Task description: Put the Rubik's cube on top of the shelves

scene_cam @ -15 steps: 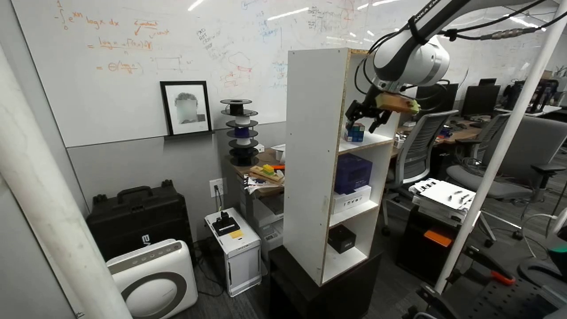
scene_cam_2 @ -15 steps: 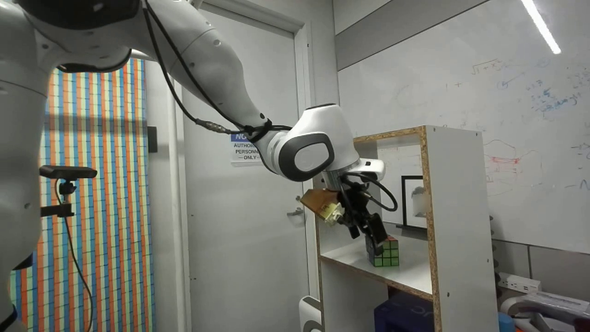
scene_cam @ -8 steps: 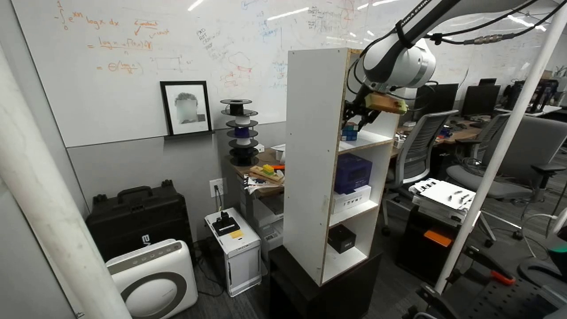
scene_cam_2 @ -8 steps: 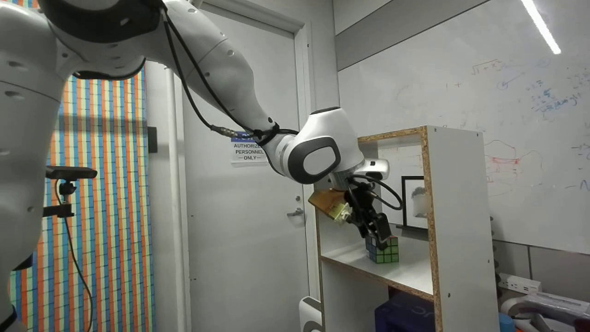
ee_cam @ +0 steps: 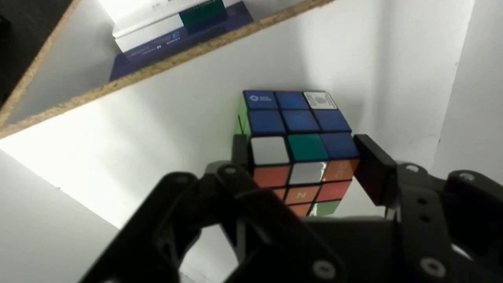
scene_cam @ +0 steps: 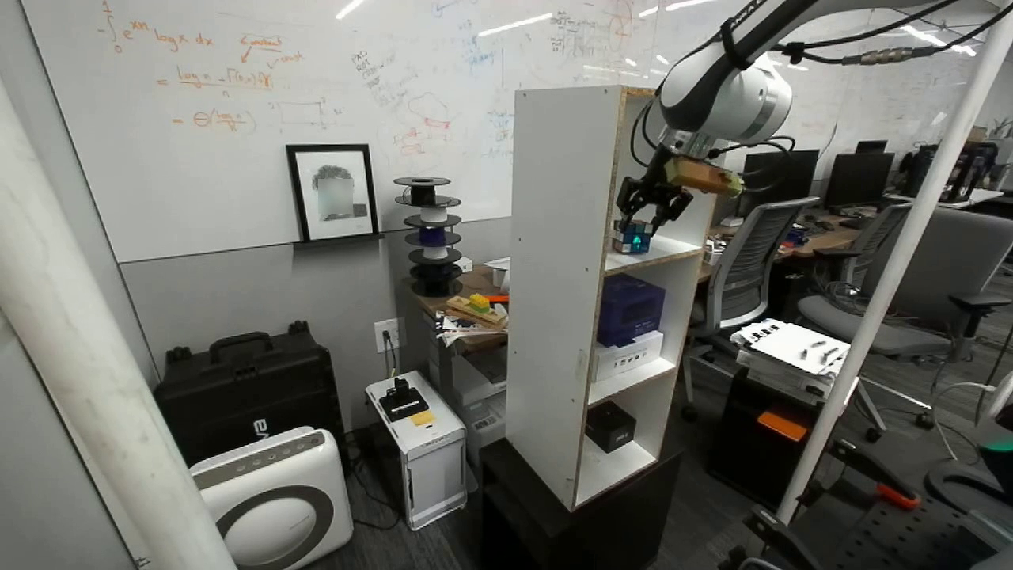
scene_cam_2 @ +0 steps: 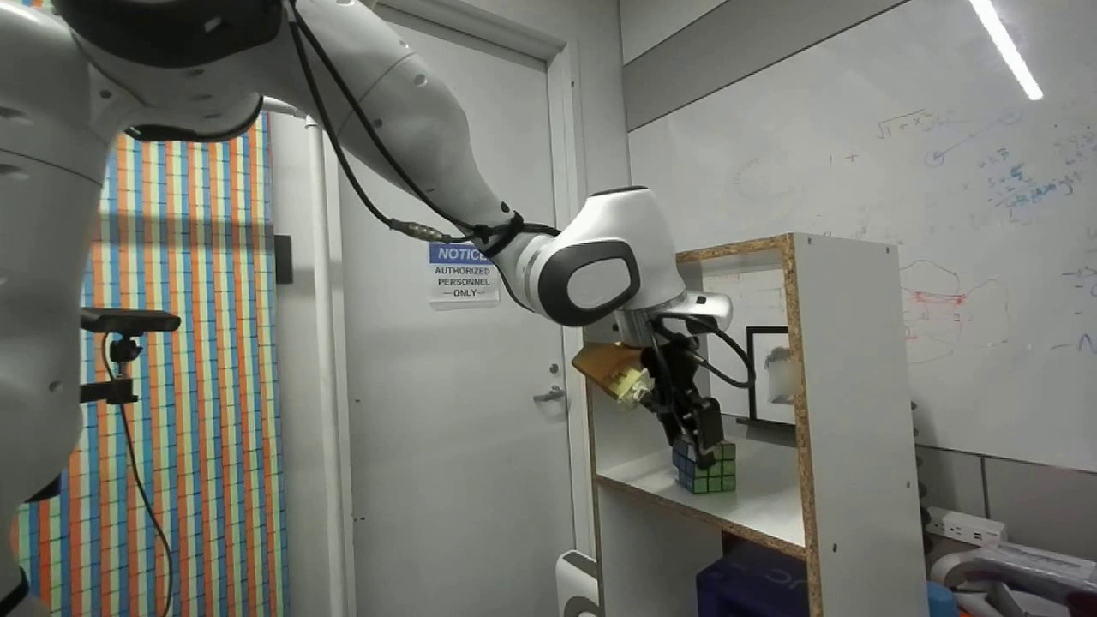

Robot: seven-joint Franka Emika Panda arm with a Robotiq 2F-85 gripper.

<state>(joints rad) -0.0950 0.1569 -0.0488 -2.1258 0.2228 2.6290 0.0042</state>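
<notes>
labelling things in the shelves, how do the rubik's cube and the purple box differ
The Rubik's cube is smaller than the purple box. The cube has multicoloured squares; the box is mostly dark purple. The cube is in the top compartment, the box in the middle one. The gripper is closed on the cube, clear of the box. Both are in the shelves.

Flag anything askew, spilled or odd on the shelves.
The Rubik's cube in the top compartment of the shelves looks odd: scrambled, its mostly blue face showing green and white squares. Nothing appears spilled.
</notes>
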